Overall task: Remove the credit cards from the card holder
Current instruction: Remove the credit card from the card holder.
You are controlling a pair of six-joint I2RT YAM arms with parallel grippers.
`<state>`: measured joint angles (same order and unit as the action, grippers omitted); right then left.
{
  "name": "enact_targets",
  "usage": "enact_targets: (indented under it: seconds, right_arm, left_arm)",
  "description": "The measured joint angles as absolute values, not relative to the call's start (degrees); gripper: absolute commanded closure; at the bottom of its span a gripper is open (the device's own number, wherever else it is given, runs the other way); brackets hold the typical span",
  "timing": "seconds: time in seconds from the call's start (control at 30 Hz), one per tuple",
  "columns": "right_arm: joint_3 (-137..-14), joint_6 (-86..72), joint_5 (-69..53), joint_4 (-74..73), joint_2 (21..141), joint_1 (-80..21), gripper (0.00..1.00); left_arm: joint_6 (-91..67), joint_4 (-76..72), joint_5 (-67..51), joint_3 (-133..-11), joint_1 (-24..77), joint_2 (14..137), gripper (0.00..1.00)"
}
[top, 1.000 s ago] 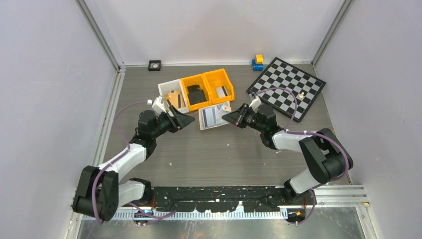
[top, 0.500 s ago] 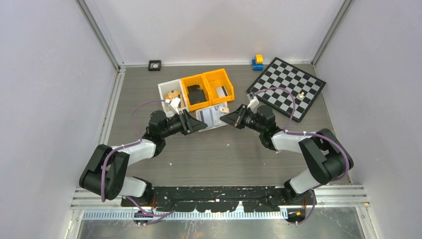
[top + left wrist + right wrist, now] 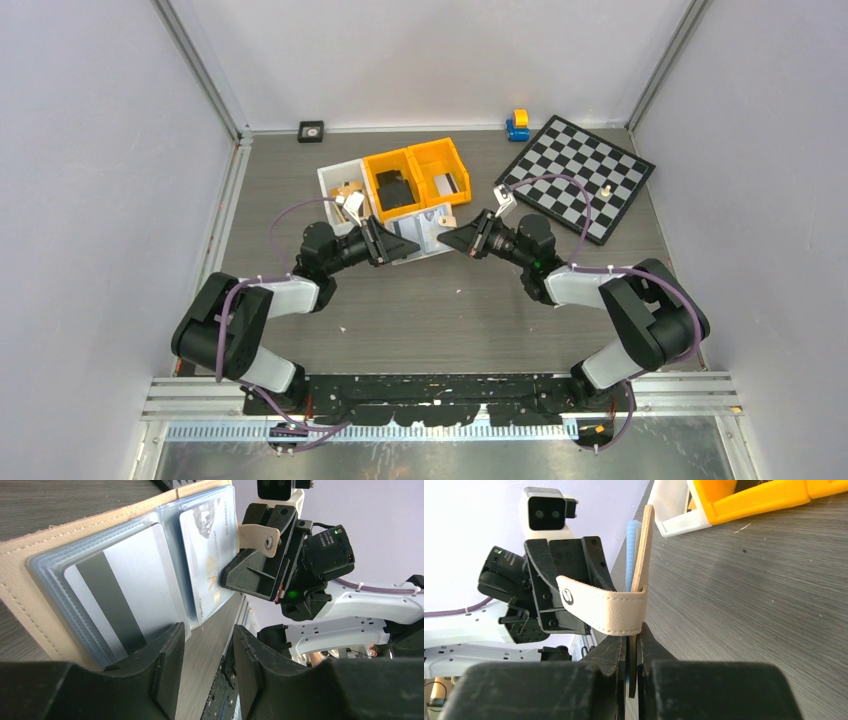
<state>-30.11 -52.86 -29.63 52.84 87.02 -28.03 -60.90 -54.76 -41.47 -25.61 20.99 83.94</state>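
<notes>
Pinching the cover of the open card holder [image 3: 25,575] over the desk [image 3: 450,300], the right claw [image 3: 631,637] anchors it; the left claw [image 3: 207,645], spread, faces the pocketed credit cards [image 3: 117,580]. Risk: gripping sleeve with card pulls the holder free.

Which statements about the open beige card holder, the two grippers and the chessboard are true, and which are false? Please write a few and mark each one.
1. The beige bifold card holder is open, with its see-through pockets showing. True.
2. The right gripper is shut on an edge of the card holder. True.
3. A grey plastic card with a dark stripe sits in a pocket. True.
4. The left gripper clamps a card that has been pulled free. False: its jaws stand apart, with nothing between them.
5. The black-and-white chessboard lies left of the orange plastic bins. False: in the top view it lies to their right.
</notes>
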Motion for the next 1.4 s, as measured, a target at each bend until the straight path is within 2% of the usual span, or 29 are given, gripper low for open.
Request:
enact_targets:
  seconds: [0.63, 1.17, 1.4]
  right_arm:
    - [-30.26, -58.39, -35.14, 63.81, 92.66, -28.88, 1.0]
    - [-29.74, -56.69, -34.85, 62.06, 90.54, -29.32, 0.99]
    - [-29.67, -56.42, -34.89, 61.65, 89.67, -29.32, 0.99]
  left_arm:
    - [-65.23, -60.6, -43.46, -25.61, 20.29, 85.95, 0.63]
    - [-64.14, -54.54, -43.11, -25.82, 19.51, 84.66, 0.59]
    - [-63.48, -53.71, -43.16, -25.85, 19.49, 83.22, 0.63]
